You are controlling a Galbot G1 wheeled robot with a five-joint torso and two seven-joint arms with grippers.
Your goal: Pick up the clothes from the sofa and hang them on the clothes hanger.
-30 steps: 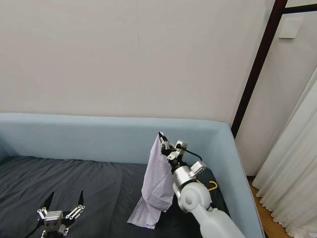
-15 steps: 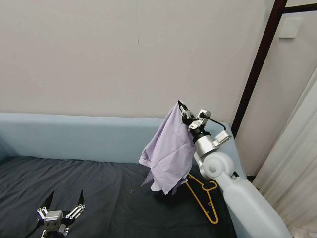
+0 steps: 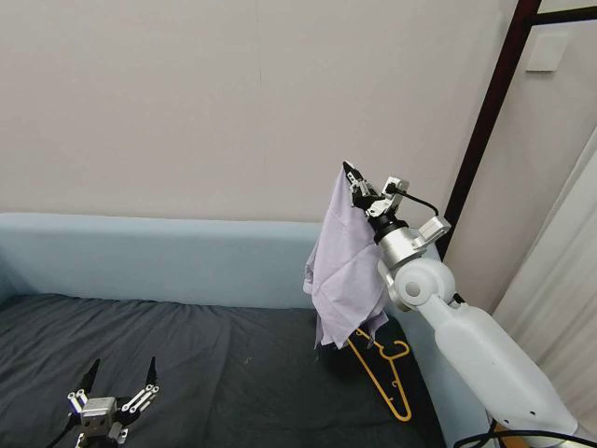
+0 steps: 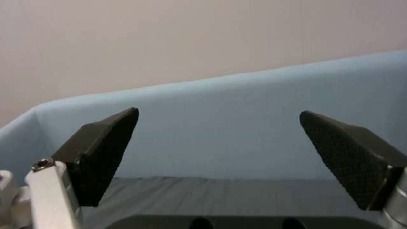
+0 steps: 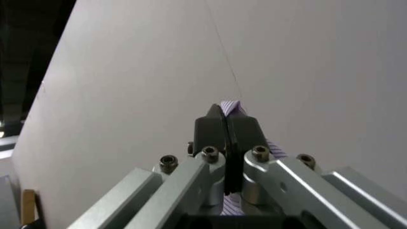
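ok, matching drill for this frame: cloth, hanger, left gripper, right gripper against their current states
1. cloth
2. hanger
3. left gripper
4. right gripper

A. open, low over the seat
B. lying on the dark seat
C. shut, raised in front of the wall
D. hanging in the air, pinched at its top

Pairs: 1-D, 2-B, 3-A, 4-C

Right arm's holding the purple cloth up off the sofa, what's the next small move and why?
Probably keep the purple cloth raised and carry it to the right, with the yellow hanger lying on the sofa seat beneath it: the right gripper is shut on the cloth's top, and the left gripper sits open, far off.
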